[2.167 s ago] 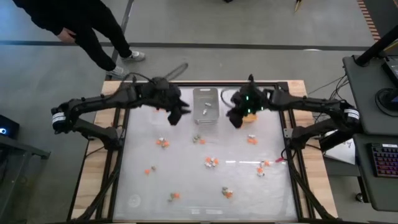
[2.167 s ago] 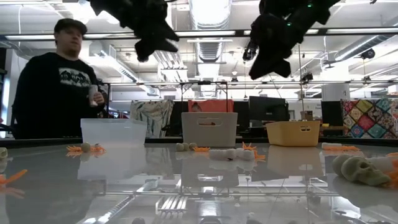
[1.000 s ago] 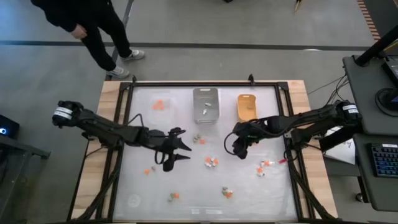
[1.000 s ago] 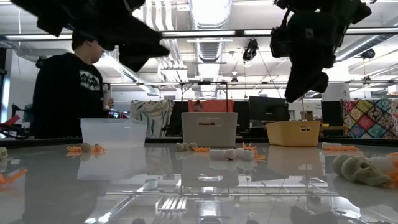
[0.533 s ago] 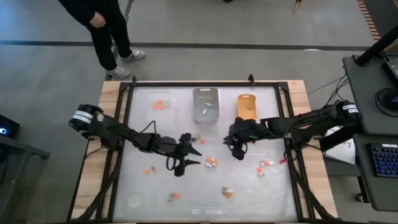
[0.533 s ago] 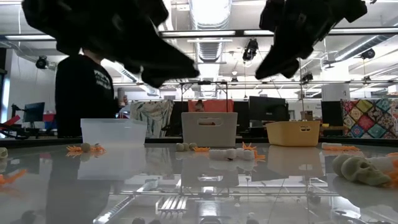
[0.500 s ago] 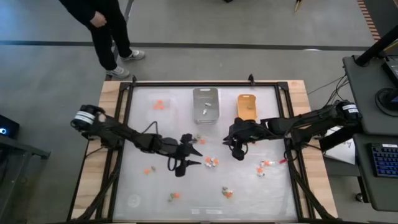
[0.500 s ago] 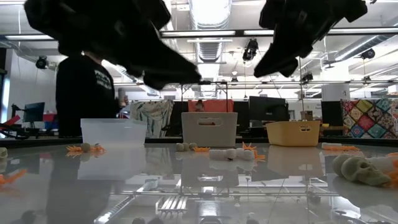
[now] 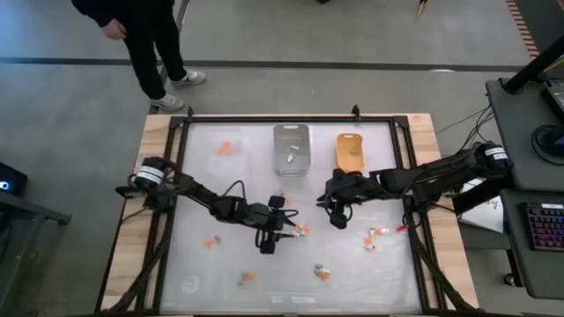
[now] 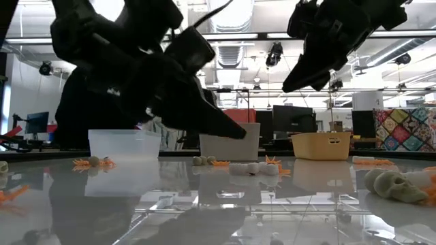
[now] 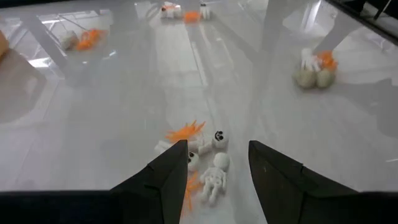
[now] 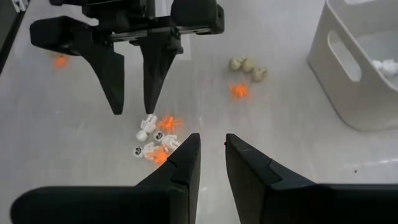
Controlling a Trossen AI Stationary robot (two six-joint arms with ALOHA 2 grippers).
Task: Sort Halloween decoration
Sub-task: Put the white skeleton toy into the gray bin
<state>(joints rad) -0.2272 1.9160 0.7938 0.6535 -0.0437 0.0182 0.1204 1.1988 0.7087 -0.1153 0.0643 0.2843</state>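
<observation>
Halloween decoration trinkets lie scattered across a pale surface [image 9: 379, 264], with a small cluster of white skeletons and orange pieces [image 9: 300, 230] near its middle. Three trays stand along the far edge: clear [image 9: 231, 150], grey [image 9: 292, 150] and orange-yellow [image 9: 350, 151]. Left gripper [image 9: 284, 232] hovers just left of the cluster, jaws part open and empty. Right gripper [image 9: 336, 211] hangs right of it, jaws narrow, holding nothing. A person [image 9: 141, 35] stands beyond the far left corner.
</observation>
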